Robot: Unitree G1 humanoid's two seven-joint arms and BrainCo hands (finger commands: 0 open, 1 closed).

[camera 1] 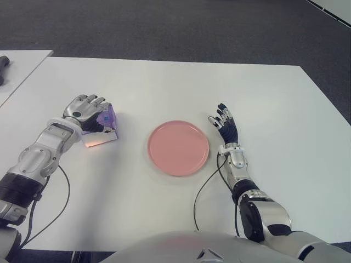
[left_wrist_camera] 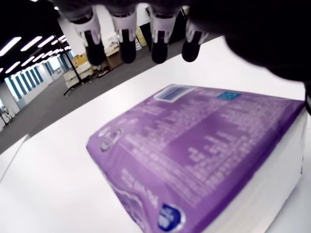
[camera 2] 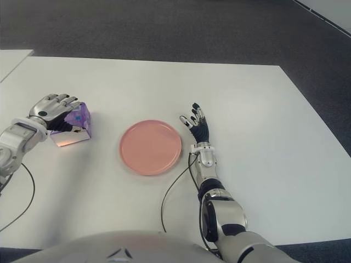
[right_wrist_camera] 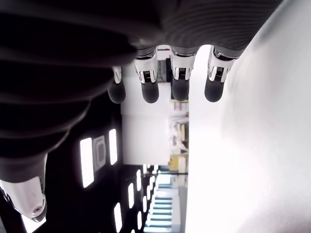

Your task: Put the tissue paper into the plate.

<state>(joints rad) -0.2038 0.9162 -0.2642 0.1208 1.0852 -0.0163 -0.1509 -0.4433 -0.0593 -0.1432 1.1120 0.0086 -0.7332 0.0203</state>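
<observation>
A purple tissue pack (camera 1: 106,117) with white sides lies on the white table (camera 1: 192,87), left of the pink plate (camera 1: 178,148). My left hand (camera 1: 88,108) is over the pack's left side. In the left wrist view its fingers (left_wrist_camera: 127,43) stretch straight out above the purple face (left_wrist_camera: 204,145) without closing on it. The thumb is hidden. The plate holds nothing. My right hand (camera 1: 224,121) shows just right of the plate, with its fingers (right_wrist_camera: 181,85) spread and nothing in them.
A second white table (camera 1: 19,63) stands at the far left with a dark object (camera 1: 3,67) on it. Black cables (camera 1: 204,189) run from both forearms toward the table's near edge. Dark carpet lies beyond the far edge.
</observation>
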